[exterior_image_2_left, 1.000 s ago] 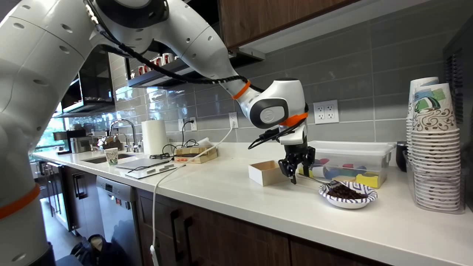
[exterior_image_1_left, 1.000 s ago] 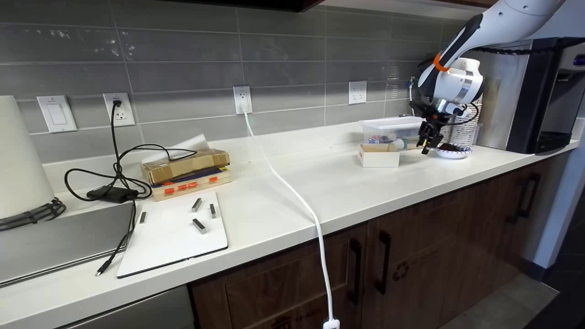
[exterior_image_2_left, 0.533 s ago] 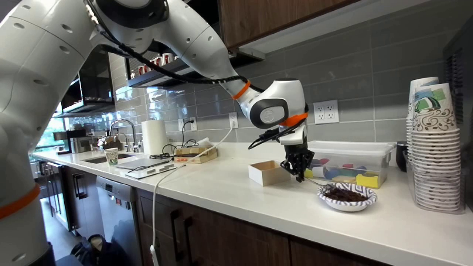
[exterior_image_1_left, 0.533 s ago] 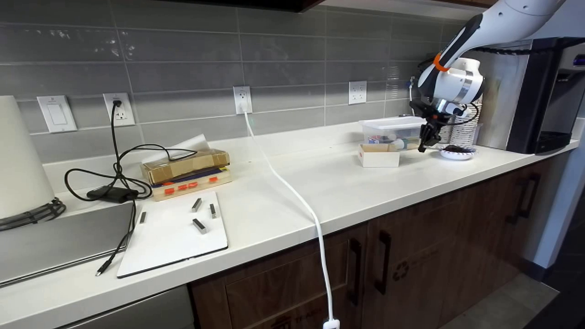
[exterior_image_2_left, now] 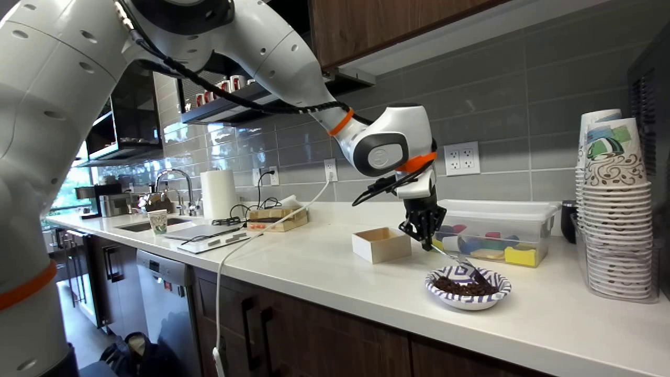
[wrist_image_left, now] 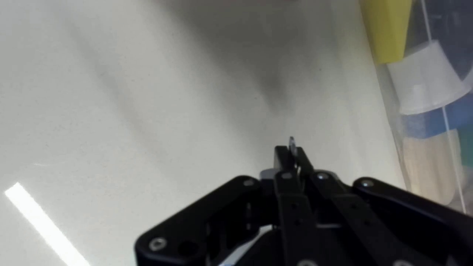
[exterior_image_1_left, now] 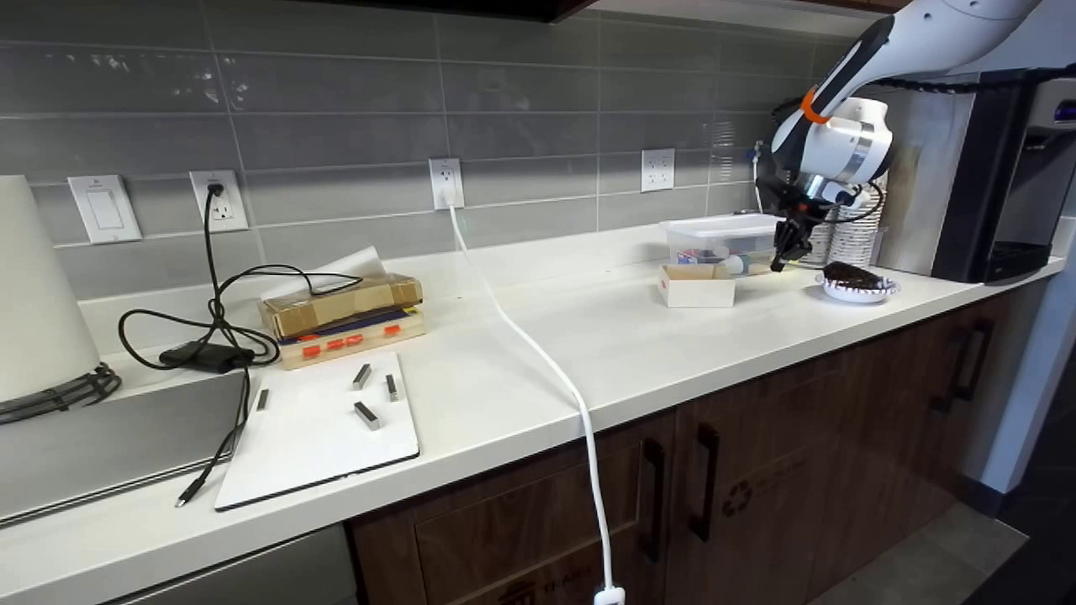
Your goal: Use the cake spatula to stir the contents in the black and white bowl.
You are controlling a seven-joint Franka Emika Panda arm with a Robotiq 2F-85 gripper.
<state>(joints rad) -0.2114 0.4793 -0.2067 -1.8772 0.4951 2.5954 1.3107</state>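
The cake spatula (exterior_image_2_left: 444, 253) slants down from my gripper (exterior_image_2_left: 428, 248), its flat blade (exterior_image_2_left: 477, 276) reaching into the black and white bowl (exterior_image_2_left: 468, 303). This shallow bowl has a dark zigzag pattern inside its rim and holds dark brown beans (exterior_image_2_left: 454, 287). In the wrist view, the jaws of my gripper (wrist_image_left: 293, 152) are pressed together on the thin metal handle (wrist_image_left: 292, 144), whose end pokes out between the fingertips. The bowl (exterior_image_1_left: 856, 294) is to the right of the gripper in an exterior view; the wrist view does not show it.
A clear lidded bin (exterior_image_2_left: 528, 222) of coloured things stands behind the gripper, close beside it. A small open-topped box (exterior_image_2_left: 379, 251) sits on its other side. Stacked paper cups (exterior_image_2_left: 617, 230) stand past the bowl. The counter's front edge (exterior_image_2_left: 403, 322) runs nearby.
The jaws have come together on the spatula handle. The spatula now slopes more steeply, its blade deeper in the beans. The bowl has slid toward the counter's front edge.
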